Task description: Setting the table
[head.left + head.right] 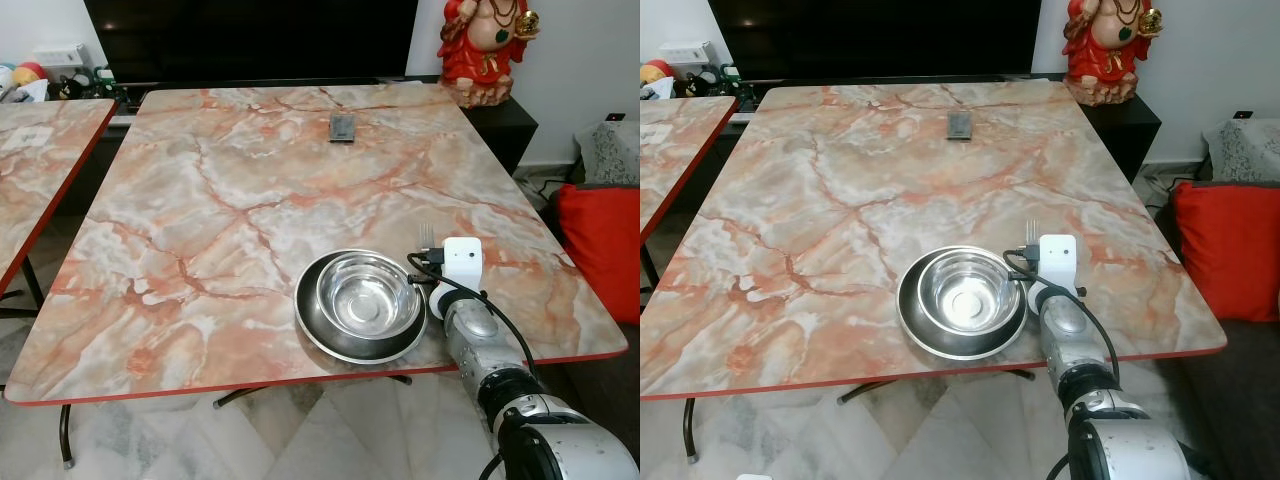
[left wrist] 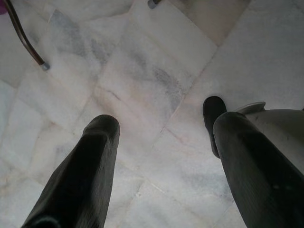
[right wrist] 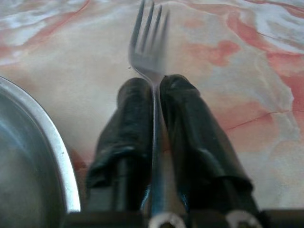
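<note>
Right pincer [image 3: 156, 90] tight on fork [image 3: 149, 42] beside steel bowl [image 1: 366, 292]; left pincer [image 2: 161, 137] agape, empty.

A steel bowl [image 1: 367, 293] sits upright, nested in a wider steel plate [image 1: 312, 320], near the tabletop's [image 1: 220, 200] front edge. Just to the plate's right, my right end effector [image 3: 157, 85] pinches a metal fork [image 3: 151, 57] by its neck, tines pointing away from me, low over the marble-patterned surface.

No text, label, brand, number or sign can be read on anything here.
</note>
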`<state>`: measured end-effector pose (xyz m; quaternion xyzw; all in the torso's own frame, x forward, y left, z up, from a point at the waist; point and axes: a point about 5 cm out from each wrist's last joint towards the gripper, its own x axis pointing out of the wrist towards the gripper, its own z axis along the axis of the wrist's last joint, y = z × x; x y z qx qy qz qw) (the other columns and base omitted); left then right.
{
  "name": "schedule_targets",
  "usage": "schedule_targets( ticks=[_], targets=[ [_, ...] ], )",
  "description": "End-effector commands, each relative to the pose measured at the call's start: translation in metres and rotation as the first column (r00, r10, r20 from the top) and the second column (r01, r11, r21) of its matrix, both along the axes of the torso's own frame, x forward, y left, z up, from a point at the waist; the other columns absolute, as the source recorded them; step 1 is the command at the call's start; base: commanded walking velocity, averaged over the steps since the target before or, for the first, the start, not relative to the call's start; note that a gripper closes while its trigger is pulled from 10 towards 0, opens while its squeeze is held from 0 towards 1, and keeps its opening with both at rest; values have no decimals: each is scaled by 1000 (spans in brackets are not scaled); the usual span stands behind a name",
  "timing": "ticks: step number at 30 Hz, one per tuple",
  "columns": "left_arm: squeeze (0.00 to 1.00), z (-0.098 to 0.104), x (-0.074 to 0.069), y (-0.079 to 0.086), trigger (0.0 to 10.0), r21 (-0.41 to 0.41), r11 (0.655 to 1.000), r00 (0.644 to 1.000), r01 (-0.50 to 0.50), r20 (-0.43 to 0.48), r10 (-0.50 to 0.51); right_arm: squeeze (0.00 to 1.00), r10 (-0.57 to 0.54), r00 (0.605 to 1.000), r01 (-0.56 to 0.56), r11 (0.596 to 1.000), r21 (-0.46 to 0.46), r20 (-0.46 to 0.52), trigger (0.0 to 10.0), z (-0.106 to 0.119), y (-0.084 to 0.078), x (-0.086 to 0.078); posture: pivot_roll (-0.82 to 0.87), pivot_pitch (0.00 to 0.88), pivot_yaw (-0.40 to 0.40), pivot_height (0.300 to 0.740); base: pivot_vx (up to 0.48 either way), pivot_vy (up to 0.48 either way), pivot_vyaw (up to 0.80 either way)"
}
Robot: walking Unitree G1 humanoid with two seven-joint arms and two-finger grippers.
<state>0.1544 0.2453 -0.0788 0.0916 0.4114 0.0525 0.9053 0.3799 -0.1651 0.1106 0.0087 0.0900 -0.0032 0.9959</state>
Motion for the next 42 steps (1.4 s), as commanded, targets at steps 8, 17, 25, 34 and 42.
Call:
schedule_targets(
  ticks=[8,17,25,34,42],
  targets=[
    [0,-2,-6,2,10000,14,1000,1000,3,-21,-2,0,9,1000,-9,1000,1,-27,10000,-6,3,-2,66,136,-8,740,0,0,0],
    [0,-2,-6,2,10000,17,1000,1000,7,-21,-7,0,-41,994,38,999,28,99,10000,12,-2,3,65,133,-9,740,0,0,0],
    [0,-2,-5,1,10000,16,1000,1000,13,-23,-12,0,-104,966,99,995,30,235,10000,33,-14,5,59,130,-11,740,0,0,0],
    [0,-2,-6,-1,10000,11,1000,1000,7,-12,-7,0,-110,938,99,994,50,329,10000,35,-14,-5,50,118,-17,740,0,0,0],
    [0,-4,-8,-2,10000,3,1000,1000,-2,-20,3,0,-68,911,86,996,-26,408,10000,30,-20,-32,27,103,-21,740,0,0,0]
  ],
)
